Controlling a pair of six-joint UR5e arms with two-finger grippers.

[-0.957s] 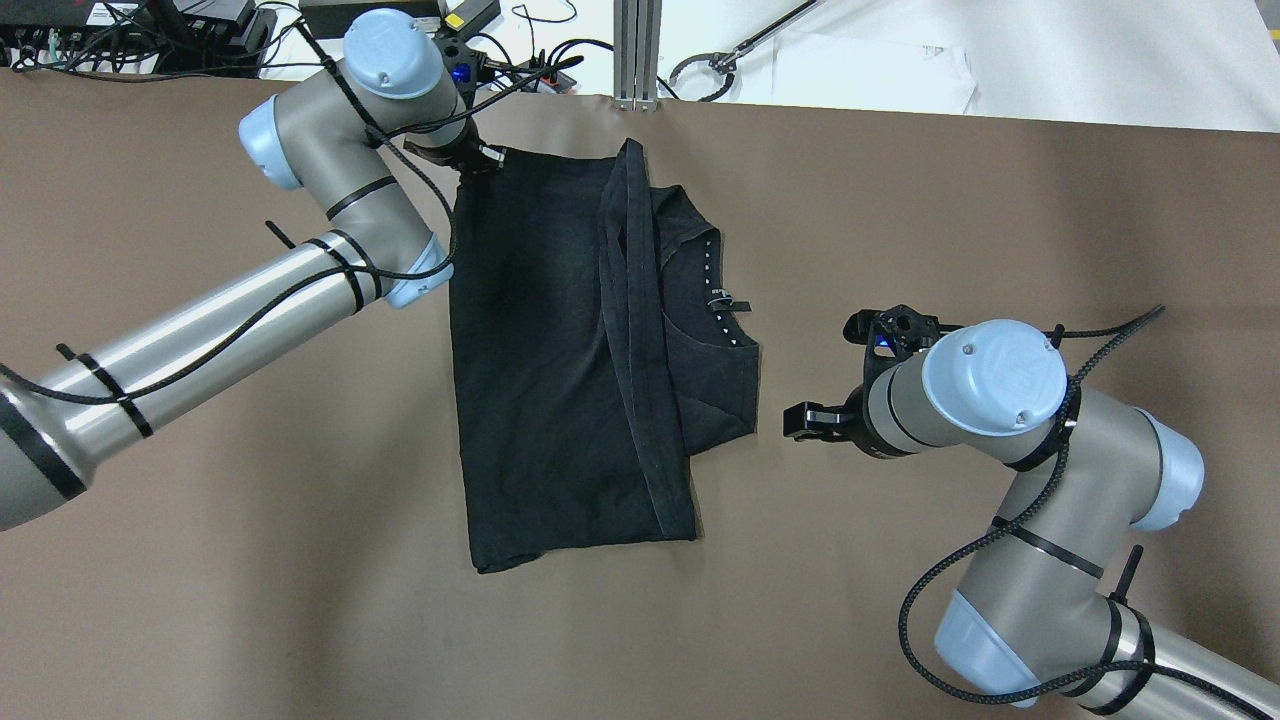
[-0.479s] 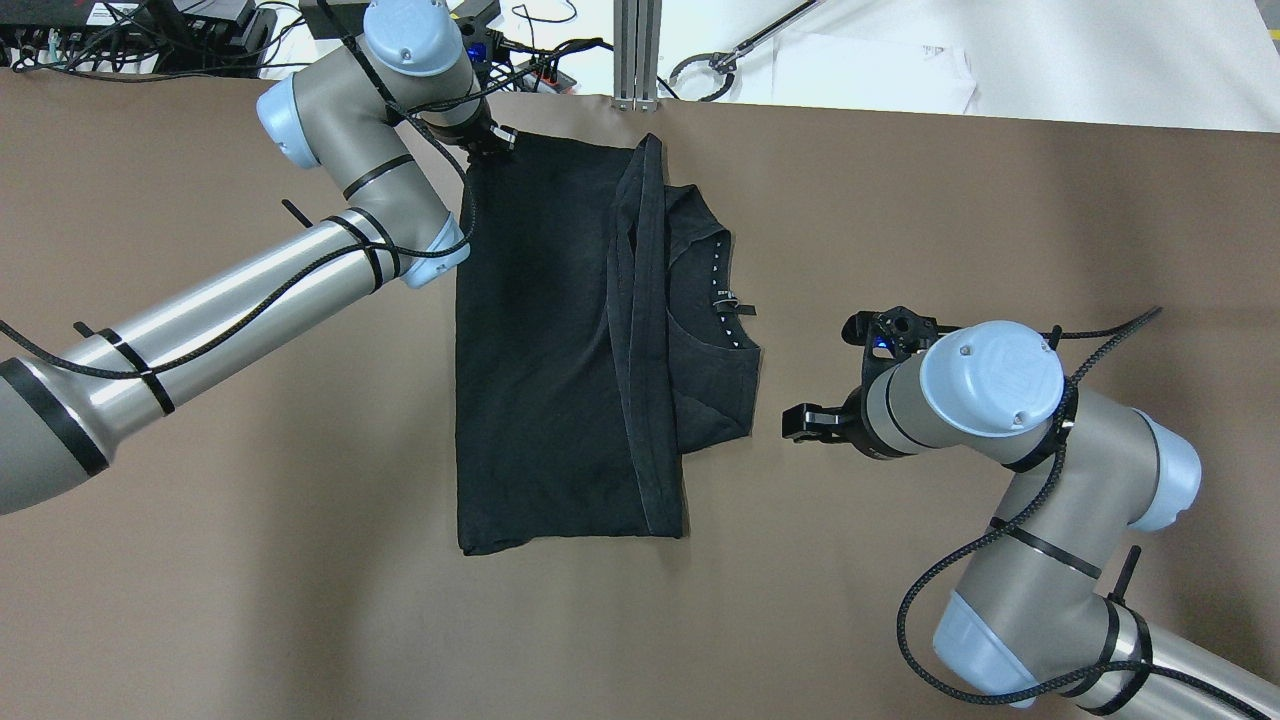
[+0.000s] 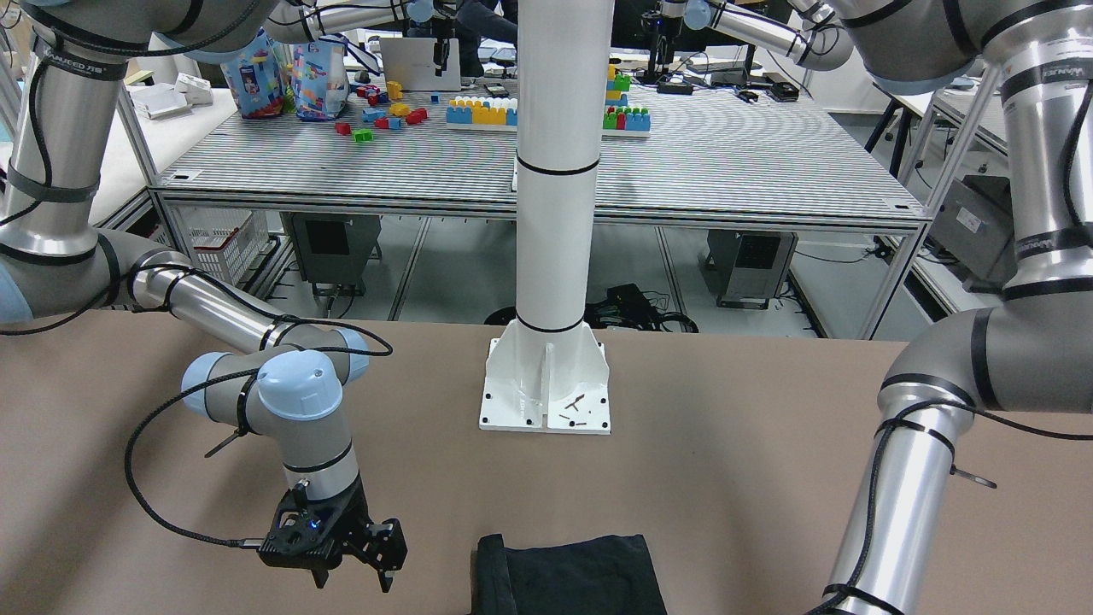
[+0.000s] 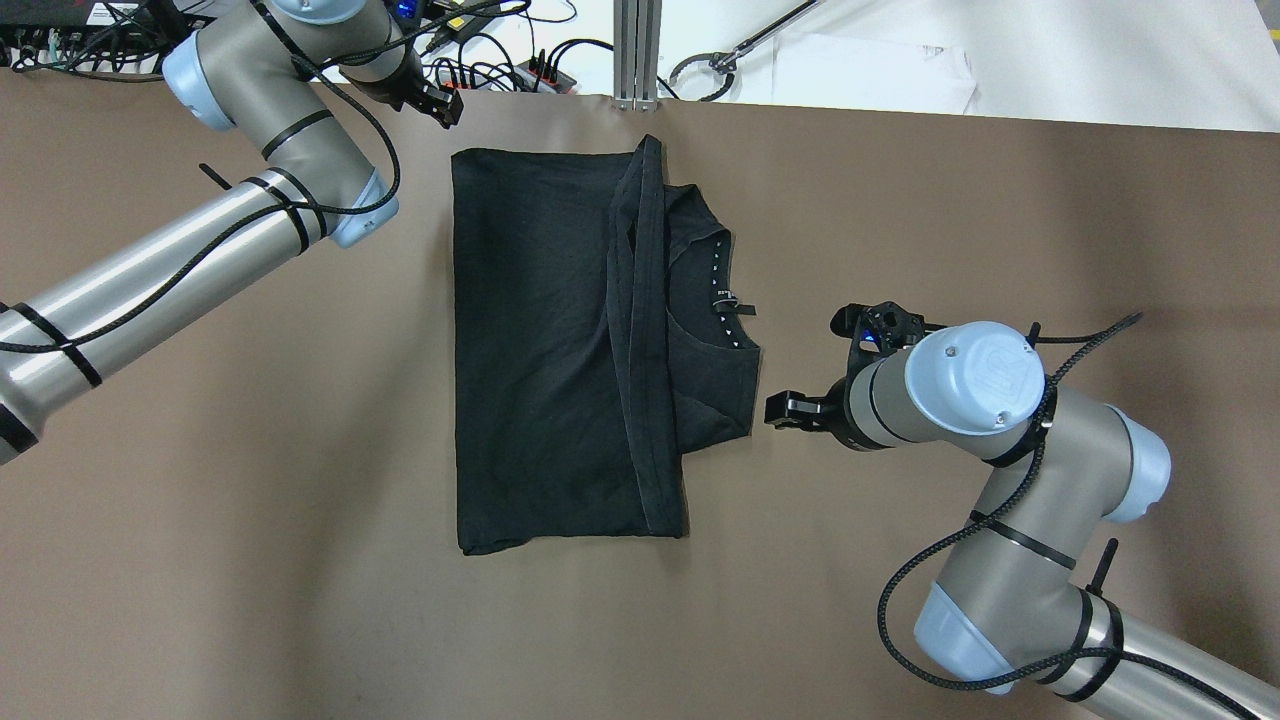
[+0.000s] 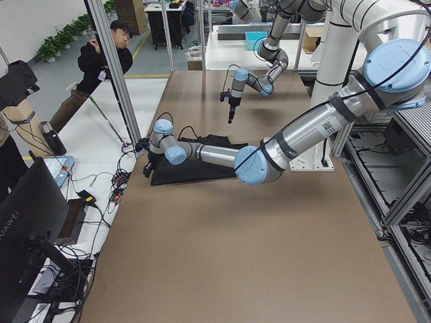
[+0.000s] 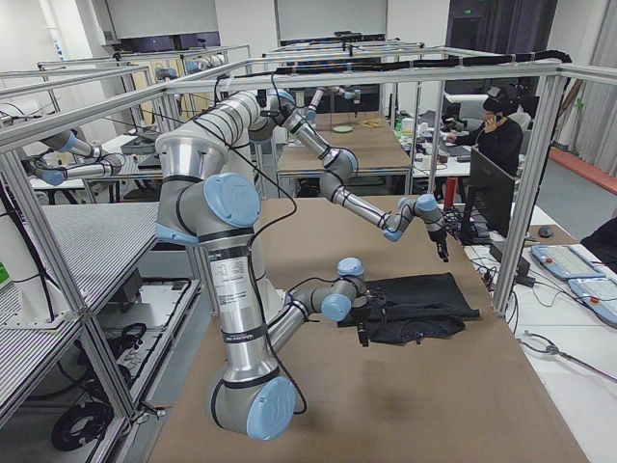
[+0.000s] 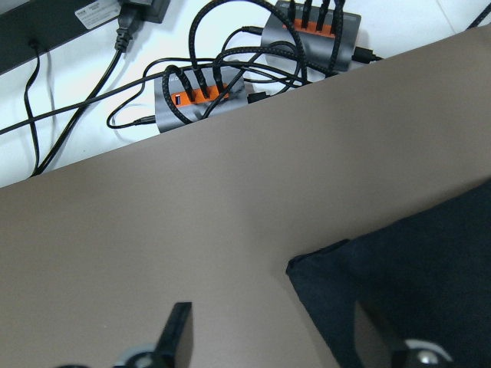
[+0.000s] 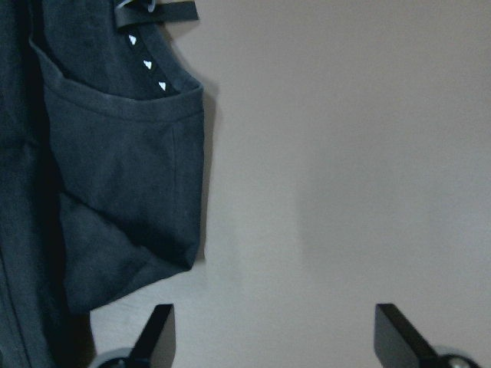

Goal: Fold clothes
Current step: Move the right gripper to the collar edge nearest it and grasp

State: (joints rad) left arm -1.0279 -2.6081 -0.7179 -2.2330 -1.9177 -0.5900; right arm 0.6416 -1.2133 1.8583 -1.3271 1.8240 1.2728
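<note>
The clothes are one black garment lying flat on the brown table, folded lengthwise, with the collar and a buckled strap showing at its right side. My left gripper stands open just beyond the garment's far left corner, touching nothing. My right gripper is open too and hovers close to the garment's right edge, with nothing between its fingers. From the front, the right gripper hangs beside the garment's near end.
Cables and power hubs lie just past the table's far edge near my left gripper. An aluminium post stands at that edge. The white pillar's base sits on the robot's side. A person sits beyond the table.
My left gripper let go of the garment's far left corner and drew back toward the far edge. The corner now lies flat. My right gripper crept slightly toward the garment.
</note>
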